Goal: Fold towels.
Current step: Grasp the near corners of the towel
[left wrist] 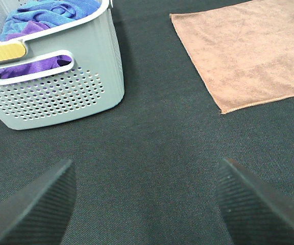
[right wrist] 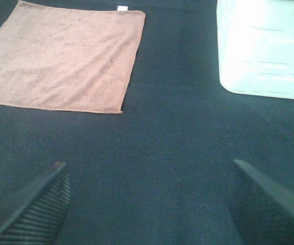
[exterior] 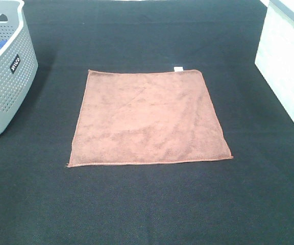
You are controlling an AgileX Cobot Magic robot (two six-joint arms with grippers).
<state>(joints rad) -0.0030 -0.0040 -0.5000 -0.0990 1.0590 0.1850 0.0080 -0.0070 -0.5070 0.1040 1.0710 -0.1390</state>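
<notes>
Fuzzy matt microfibre towel (exterior: 149, 120), perforated smooth plastic basket (exterior: 14, 87), matt woven tbl cloth (exterior: 147, 209), ribbed fingers (left wrist: 40, 209)

A table (exterior: 147, 209) covered in dark, finely woven fabric fills every view. Toward its far left corner stands a grey perforated basket (exterior: 6, 87) with a cut-out handle, a small black label (exterior: 14, 63) and a yellow patch (left wrist: 4, 52) on its rim. It holds blue and purple cloths (left wrist: 45, 13). At the right edge stands a white ribbed bin (exterior: 285, 66). The light is bright and even, and the bin's side glares pale.
</notes>
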